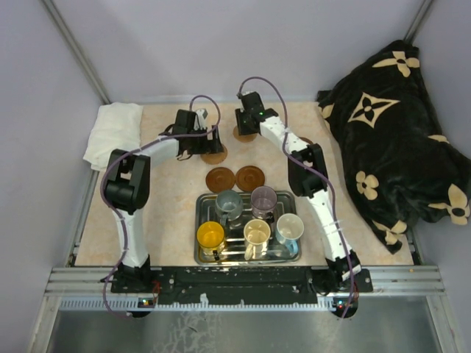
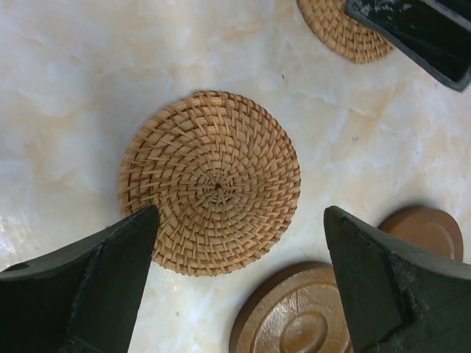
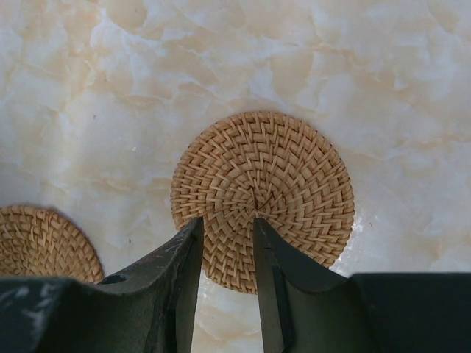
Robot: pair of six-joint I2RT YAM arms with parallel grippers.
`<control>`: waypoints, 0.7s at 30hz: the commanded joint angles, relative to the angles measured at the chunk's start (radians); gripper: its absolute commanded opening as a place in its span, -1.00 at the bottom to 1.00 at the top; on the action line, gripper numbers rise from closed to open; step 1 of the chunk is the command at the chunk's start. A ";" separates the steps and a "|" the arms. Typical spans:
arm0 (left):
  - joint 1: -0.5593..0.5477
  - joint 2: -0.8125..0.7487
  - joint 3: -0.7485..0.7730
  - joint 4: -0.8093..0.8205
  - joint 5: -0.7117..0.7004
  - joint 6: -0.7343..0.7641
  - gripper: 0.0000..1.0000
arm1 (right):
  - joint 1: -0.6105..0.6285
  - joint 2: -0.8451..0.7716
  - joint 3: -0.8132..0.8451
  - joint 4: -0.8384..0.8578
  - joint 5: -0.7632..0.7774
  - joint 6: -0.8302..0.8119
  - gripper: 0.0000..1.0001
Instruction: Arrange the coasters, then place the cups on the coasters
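Five cups stand in the metal tray [image 1: 204,257]: grey [image 1: 229,202], purple [image 1: 263,198], orange-yellow [image 1: 210,236], cream [image 1: 257,233] and light blue [image 1: 290,227]. A woven coaster [image 1: 215,156] [image 2: 210,182] lies flat beneath my left gripper [image 1: 208,140] [image 2: 241,213], which hovers wide open with nothing held. A second woven coaster [image 1: 241,135] [image 3: 272,187] lies flat under my right gripper [image 1: 244,121] [image 3: 227,220]; its jaws stand narrowly apart over the disc's middle, gripping nothing. Two dark brown coasters [image 1: 220,179] [image 1: 250,176] sit side by side just behind the tray. Another coaster [image 1: 304,140] peeks out behind the right arm.
A white cloth [image 1: 112,132] lies at the back left corner. A black blanket with flower prints [image 1: 394,125] is heaped along the right side. In the left wrist view the right gripper's fingers [image 2: 419,33] reach in at the top right, over the other woven coaster [image 2: 342,29].
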 commanded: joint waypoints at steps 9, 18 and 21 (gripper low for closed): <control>-0.054 0.090 0.082 -0.150 -0.212 0.087 0.99 | 0.002 -0.139 -0.331 0.039 0.115 -0.012 -0.37; -0.077 0.150 0.176 -0.150 -0.215 0.124 0.99 | -0.011 -0.275 -0.624 0.094 0.190 0.036 -0.41; -0.085 0.176 0.206 -0.149 -0.189 0.116 0.99 | -0.018 -0.315 -0.687 0.105 0.207 0.054 -0.41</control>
